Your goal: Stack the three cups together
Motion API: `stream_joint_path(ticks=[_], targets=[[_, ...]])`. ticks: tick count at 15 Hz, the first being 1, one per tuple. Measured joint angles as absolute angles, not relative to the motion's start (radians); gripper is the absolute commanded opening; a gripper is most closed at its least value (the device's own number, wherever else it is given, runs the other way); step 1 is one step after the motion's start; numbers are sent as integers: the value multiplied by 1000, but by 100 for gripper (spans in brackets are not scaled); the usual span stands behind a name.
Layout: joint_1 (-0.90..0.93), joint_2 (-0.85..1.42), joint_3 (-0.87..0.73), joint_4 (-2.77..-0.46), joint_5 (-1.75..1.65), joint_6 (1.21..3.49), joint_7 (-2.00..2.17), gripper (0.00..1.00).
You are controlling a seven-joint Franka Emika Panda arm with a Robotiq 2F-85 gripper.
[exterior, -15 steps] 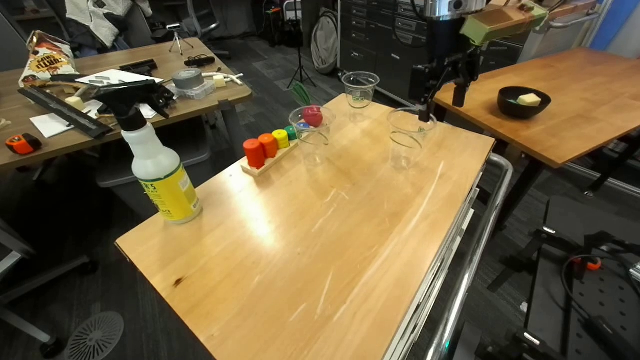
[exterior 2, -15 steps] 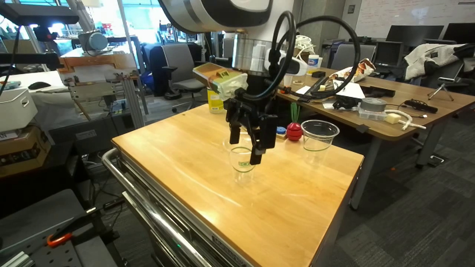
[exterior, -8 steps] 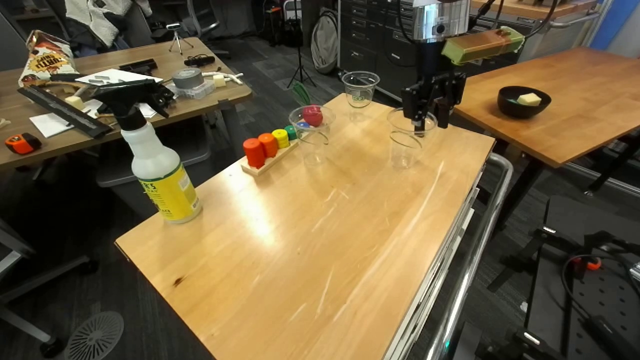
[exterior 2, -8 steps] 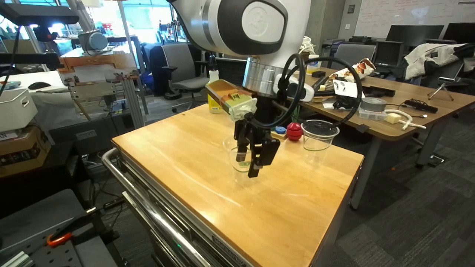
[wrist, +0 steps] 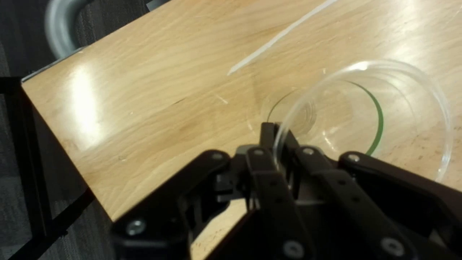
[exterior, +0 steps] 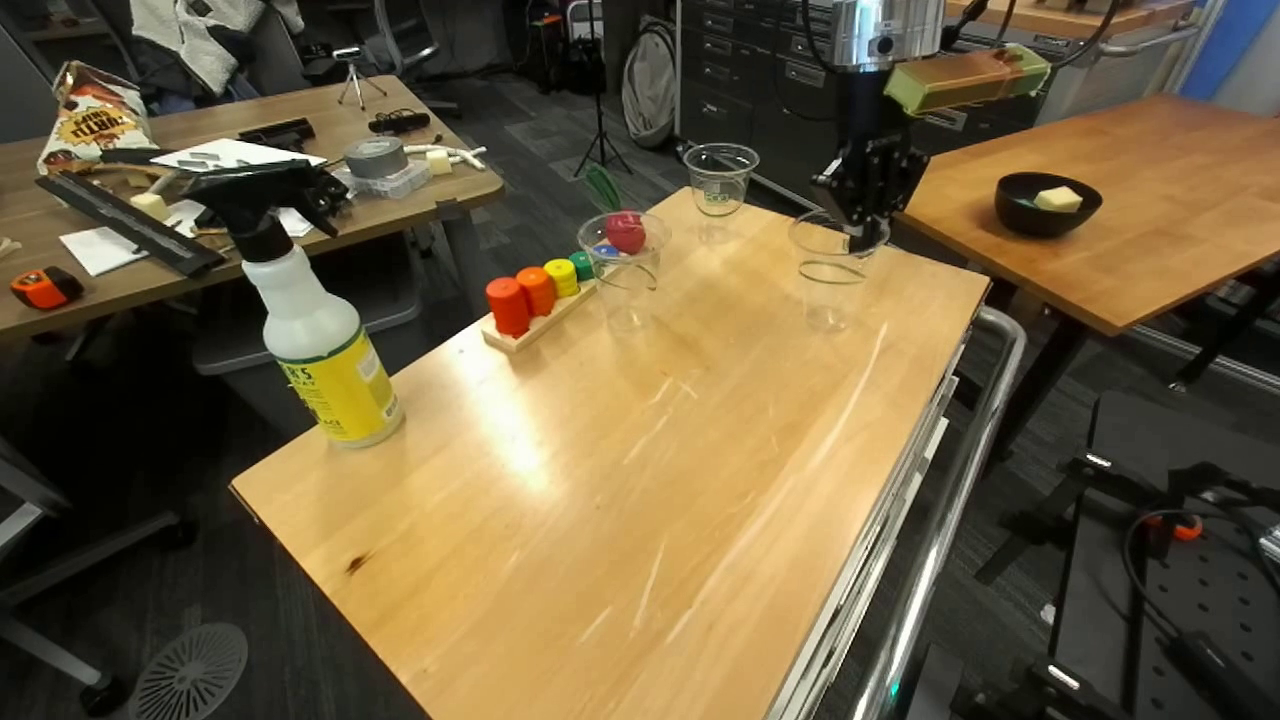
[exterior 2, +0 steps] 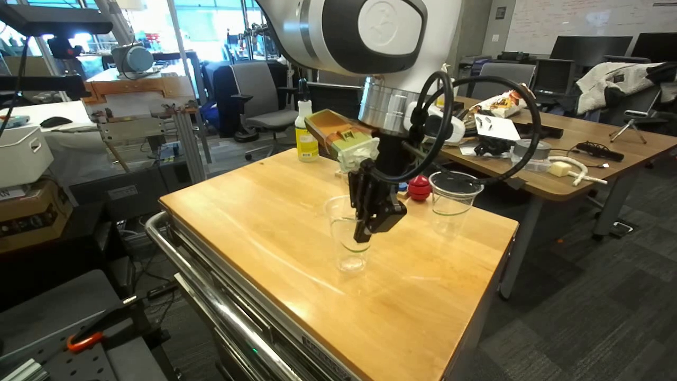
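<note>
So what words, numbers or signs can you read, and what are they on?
"ACE": bottle.
"'S", letter before it unclear: bottle.
Maybe "AN": box label.
Too small, faint or blurred: other bottle words, bag, cup mark, cart label, whiteboard, wall sign, arm badge.
No numbers readable.

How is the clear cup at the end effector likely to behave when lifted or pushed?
The clear cup is probably light and may flex, given its thin, transparent wall. It could tilt when lifted, since the end effector pinches just one side. Its base is narrower than the rim, so a push up high might tip it.
</note>
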State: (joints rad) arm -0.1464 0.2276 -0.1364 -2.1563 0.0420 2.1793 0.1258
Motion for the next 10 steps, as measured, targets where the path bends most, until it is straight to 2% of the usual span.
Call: stream_joint_path(ticks=[10], targets=[[-147,104,-138,-2118,78,2013,132,1]])
